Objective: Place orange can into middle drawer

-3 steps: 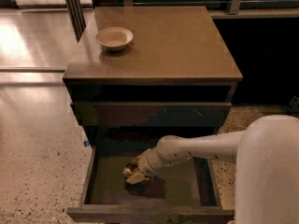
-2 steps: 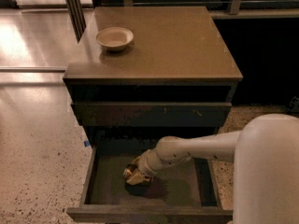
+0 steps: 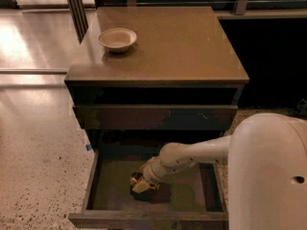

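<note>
**Can down in the open drawer, claw right on it**

We find the claw low inside the middle drawer, near the centre of the tray, with the orange can directly at its tip; the two are touching or so close that we see no gap. Whether the claw is pinching the can or has spread away from it we cannot tell, since the wrist covers that side. The can sits on or just above the drawer floor, a little left of the middle and well apart from both side walls; we judge that spot is chosen so it cannot catch on a wall when the drawer is shut.

The arm comes in from the right and slopes down over the right part of the tray; we take that slant as the way to pass under the closed drawer front above. The drawer is pulled well out, which gives the reach its room.

Further out, the bench carries a beige bowl near its back left corner, well away from the work. The robot's white body fills the lower right.

We judge the placing nearly done; what remains is a clean release and a withdrawal along the same slant, so the can is not knocked over.
</note>
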Tool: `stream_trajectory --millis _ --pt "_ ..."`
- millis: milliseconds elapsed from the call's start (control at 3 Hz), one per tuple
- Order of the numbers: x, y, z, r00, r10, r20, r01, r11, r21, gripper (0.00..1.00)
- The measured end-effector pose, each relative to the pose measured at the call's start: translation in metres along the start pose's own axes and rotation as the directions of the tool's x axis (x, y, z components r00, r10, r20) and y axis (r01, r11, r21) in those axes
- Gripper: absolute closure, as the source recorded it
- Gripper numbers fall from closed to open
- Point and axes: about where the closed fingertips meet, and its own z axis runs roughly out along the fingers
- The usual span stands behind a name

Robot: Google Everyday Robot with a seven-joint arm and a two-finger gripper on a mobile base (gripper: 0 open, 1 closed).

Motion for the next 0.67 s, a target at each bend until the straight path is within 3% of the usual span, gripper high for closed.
stream_trajectory --millis 667 --pt "0.0 0.0 0.0 1.0 0.0 0.0 0.0 1.0 0.0 0.58"
